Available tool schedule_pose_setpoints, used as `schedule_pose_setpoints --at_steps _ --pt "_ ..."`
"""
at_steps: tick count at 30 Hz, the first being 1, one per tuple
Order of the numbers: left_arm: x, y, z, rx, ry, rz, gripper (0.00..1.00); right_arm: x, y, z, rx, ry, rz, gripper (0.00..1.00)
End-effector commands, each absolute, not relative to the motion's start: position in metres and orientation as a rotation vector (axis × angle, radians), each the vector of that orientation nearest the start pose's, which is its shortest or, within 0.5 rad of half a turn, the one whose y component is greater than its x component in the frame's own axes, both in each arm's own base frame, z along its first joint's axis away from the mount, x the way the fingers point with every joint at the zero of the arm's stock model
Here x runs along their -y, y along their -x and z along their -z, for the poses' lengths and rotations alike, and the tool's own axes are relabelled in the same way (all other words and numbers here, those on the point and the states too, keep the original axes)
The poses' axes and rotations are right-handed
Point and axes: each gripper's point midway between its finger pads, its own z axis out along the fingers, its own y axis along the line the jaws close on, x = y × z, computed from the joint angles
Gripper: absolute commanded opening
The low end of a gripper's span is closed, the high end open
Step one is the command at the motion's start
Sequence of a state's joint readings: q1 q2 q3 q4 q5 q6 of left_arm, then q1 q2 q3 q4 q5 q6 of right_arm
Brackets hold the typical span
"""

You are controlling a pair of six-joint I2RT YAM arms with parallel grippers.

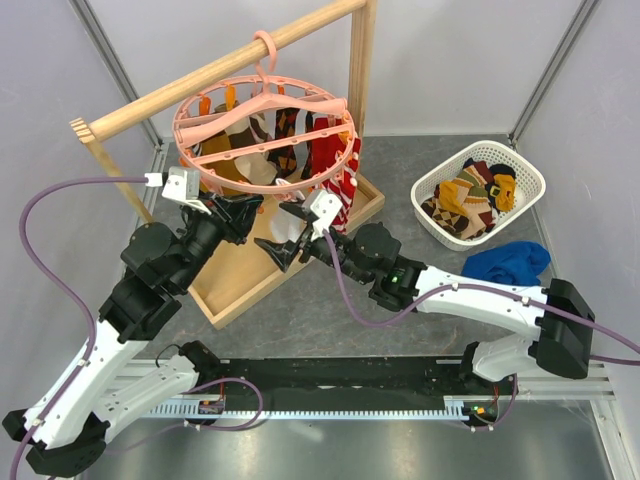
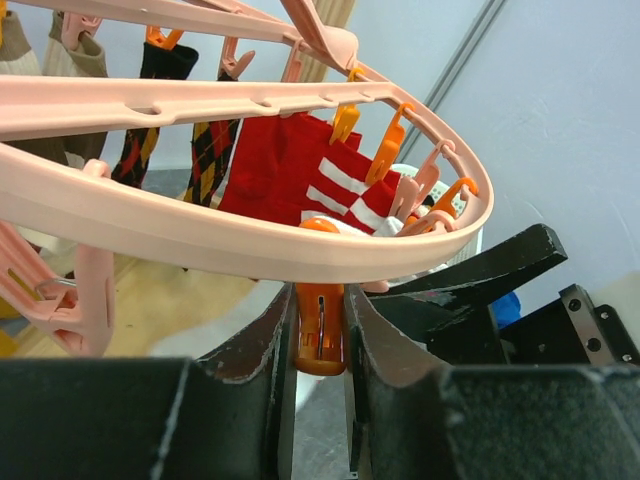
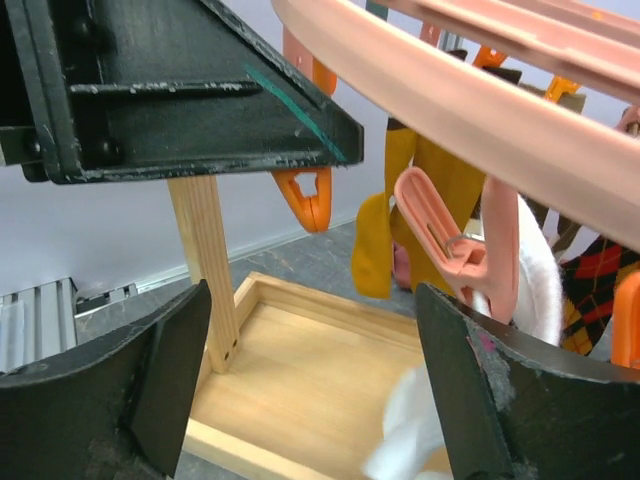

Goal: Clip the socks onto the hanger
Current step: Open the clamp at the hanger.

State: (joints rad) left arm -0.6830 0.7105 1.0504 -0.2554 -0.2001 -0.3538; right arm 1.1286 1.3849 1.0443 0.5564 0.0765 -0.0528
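1. Grey desk (image 1: 400, 170) beneath a wooden rail (image 1: 200, 85). The salmon-pink hanger (image 2: 200, 235) hangs from that rail by its hook, over a wooden tray (image 1: 235, 280).
2. We find several socks (image 2: 285, 170) already clipped around the ring. More lie in the white basket (image 1: 527, 205) at the right.
3. We find the left hand (image 1: 248, 208) closed tight on one orange clip (image 2: 320, 345) under the ring's near rim.
4. We find the right hand (image 3: 312, 300) wide, with nothing between its fingers. A white sock (image 3: 535, 275) hangs just beside one finger, and we cannot tell whether any clip grips it.
5. Risk: if no clip holds that sock, it would likely drop into the tray.
6. Risk: the hanger hangs free, so a pull on the pinched clip could tilt the ring or lift the hook off the rail.
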Motion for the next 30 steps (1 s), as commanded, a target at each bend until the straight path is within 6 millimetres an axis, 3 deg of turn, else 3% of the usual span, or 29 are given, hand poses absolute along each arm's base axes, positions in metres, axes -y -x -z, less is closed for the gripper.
schedule_pose_setpoints --at_steps 1,13,19,30 --pt "0.166 -0.23 -0.411 -1.514 -0.031 0.756 0.1 -0.427 -0.214 -0.401 -1.08 0.712 -0.879 0.87" --pt "0.177 -0.215 -0.42 -1.464 -0.165 0.808 0.15 -0.423 -0.219 -0.406 -1.09 0.743 -0.948 0.66" --pt "0.18 -0.213 -0.424 -1.391 -0.257 0.771 0.15 -0.418 -0.22 -0.409 -1.145 0.796 -1.031 0.64" --pt "0.215 -0.21 -0.423 -1.286 -0.524 0.785 0.15 -0.41 -0.223 -0.41 -1.212 0.892 -1.161 0.62"
